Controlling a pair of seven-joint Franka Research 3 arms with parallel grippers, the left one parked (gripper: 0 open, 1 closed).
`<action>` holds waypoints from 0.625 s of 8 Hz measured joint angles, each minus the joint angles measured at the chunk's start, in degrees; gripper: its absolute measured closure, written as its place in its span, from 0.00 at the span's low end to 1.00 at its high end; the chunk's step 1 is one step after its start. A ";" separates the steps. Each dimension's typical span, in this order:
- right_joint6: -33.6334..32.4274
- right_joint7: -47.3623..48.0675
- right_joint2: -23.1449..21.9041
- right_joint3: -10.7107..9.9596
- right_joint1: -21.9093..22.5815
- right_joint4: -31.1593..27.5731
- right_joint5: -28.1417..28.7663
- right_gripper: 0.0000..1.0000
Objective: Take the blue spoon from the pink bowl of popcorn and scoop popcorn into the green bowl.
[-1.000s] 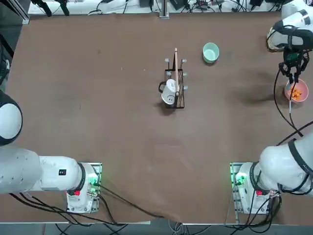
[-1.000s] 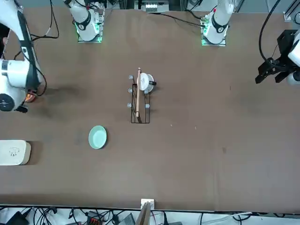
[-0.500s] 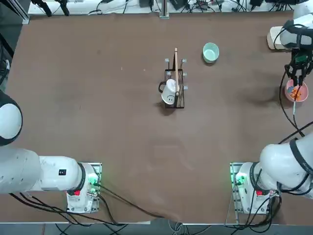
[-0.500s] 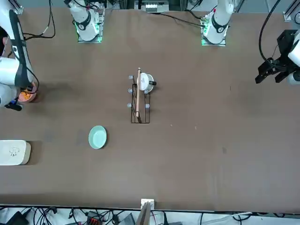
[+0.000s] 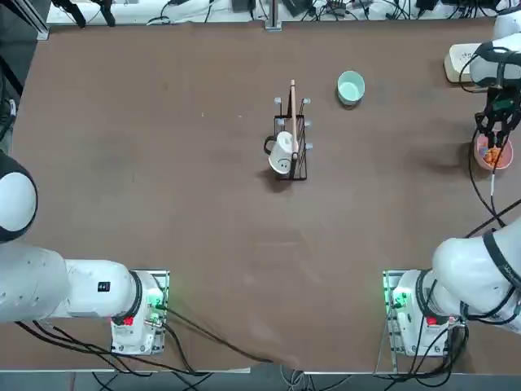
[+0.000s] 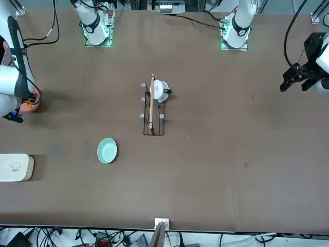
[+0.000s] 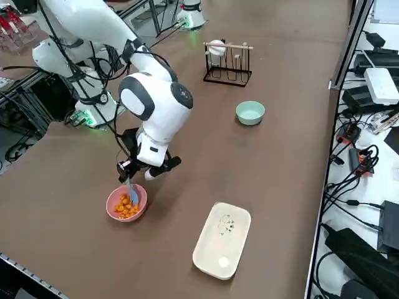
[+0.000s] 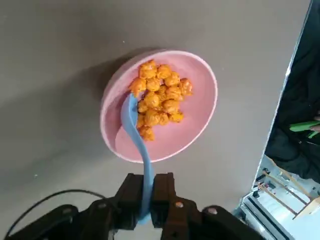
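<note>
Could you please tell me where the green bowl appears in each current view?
Top: upper right of centre, the green bowl, beyond the rack.
Front: lower left of centre, nearer the camera than the rack.
Right side: right of centre, below the rack.
Right wrist: not in it.
Shared landmark for the first three: the rack.

White mug (image 5: 281, 152) against black rack (image 7: 228, 75); white box (image 7: 222, 240).

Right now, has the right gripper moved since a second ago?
Yes: in the top view, the right gripper, by the pink bowl, sits farther right of the green bowl.
</note>
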 joint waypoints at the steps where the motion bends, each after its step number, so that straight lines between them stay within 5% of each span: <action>1: 0.11 2.31 0.33 -0.02 -0.14 0.00 -1.27 0.87; 5: -0.05 11.49 2.64 0.47 0.74 -0.25 -9.19 0.87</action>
